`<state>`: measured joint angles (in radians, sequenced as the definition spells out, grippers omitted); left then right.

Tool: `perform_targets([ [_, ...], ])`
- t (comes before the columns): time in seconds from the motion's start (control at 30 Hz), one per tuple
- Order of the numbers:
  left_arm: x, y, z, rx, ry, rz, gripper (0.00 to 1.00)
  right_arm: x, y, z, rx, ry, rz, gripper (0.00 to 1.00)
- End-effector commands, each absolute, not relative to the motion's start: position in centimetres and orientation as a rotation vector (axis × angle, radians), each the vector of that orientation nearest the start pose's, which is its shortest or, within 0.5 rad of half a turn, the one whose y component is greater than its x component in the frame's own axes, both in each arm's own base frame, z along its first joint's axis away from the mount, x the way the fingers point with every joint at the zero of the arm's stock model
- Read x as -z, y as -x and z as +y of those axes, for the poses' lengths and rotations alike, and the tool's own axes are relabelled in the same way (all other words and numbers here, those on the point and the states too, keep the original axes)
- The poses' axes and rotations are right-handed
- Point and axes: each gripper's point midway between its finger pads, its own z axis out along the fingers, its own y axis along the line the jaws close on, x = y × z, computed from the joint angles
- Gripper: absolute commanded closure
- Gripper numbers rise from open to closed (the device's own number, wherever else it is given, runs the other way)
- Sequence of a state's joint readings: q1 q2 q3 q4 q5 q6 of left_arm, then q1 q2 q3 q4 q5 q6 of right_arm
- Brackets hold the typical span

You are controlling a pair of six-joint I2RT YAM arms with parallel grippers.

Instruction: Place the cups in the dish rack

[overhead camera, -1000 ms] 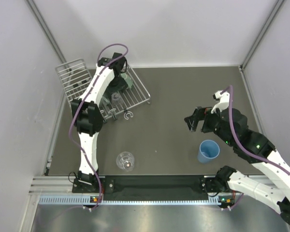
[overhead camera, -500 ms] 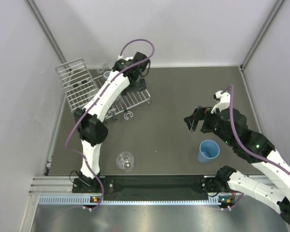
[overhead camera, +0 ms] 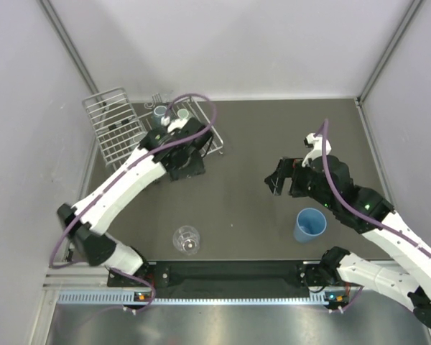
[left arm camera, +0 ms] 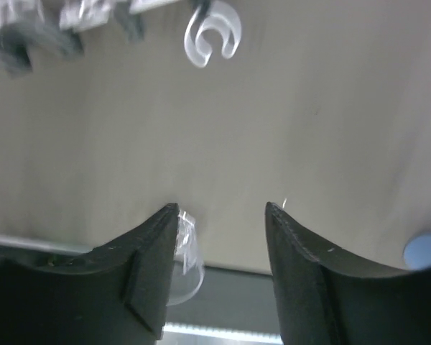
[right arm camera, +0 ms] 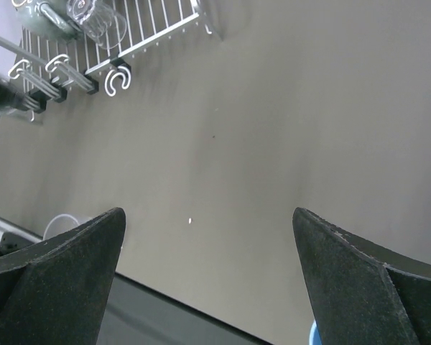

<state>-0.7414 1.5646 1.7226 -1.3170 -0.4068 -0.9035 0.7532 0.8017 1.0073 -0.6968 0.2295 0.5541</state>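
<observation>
Left gripper (left arm camera: pixel 221 206) has withdrawn from the silver wire dish rack (overhead camera: pixel 117 129), jaws spread and empty; clear glass cup (overhead camera: pixel 187 239) stands well apart.

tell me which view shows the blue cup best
Top external: the blue cup stands whole and upright on the table. Left wrist catches only a blurred blue patch at its right edge; right wrist only a sliver at its bottom edge.

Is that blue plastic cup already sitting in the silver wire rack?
No, the blue plastic cup stands on the dark table, well apart from the silver wire dish rack.
</observation>
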Motion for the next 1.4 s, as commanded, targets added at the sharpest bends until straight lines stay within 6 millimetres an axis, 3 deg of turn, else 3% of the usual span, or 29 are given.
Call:
perform_targets([
  [0.0,-23.3,-22.3,-18.2,0.165,0.455,2.591,0.44,-26.6,-20.9,17.6,-0.622,0.032,2.097,0.00],
  [0.03,-21.2,-20.9,-17.4,0.129,0.465,2.639,0.45,-26.5,-20.9,17.7,-0.629,0.026,2.101,0.00],
  [0.13,-19.6,-17.8,-16.1,0.166,0.518,2.682,0.46,-25.7,-20.7,18.2,-0.659,0.018,2.119,0.01],
  [0.33,-17.7,-15.3,-14.9,0.110,0.508,2.688,0.46,-24.5,-20.5,18.5,-0.680,-0.015,2.150,0.01],
  [0.43,-16.9,-14.9,-15.8,0.110,0.469,2.736,0.46,-24.2,-20.3,18.7,-0.697,-0.025,2.158,0.02],
  [0.5,-16.2,-14.5,-16.5,0.115,0.457,2.771,0.54,-24.2,-20.2,18.7,-0.704,-0.031,2.158,0.02],
  [0.7,-13.5,-13.5,-17.9,0.098,0.448,2.862,0.60,-24.0,-19.8,18.1,-0.706,-0.044,2.153,0.02],
  [0.83,-12.1,-12.9,-18.6,0.094,0.443,2.895,0.60,-23.8,-19.5,17.5,-0.681,-0.048,2.155,0.02],
  [1.03,-11.6,-13.4,-19.2,0.049,0.408,2.908,0.56,-23.7,-19.6,17.3,-0.666,-0.047,2.156,0.02],
  [1.37,-10.0,-13.2,-19.6,0.023,0.421,2.939,0.58,-23.5,-19.7,17.1,-0.640,-0.033,2.157,0.02],
])
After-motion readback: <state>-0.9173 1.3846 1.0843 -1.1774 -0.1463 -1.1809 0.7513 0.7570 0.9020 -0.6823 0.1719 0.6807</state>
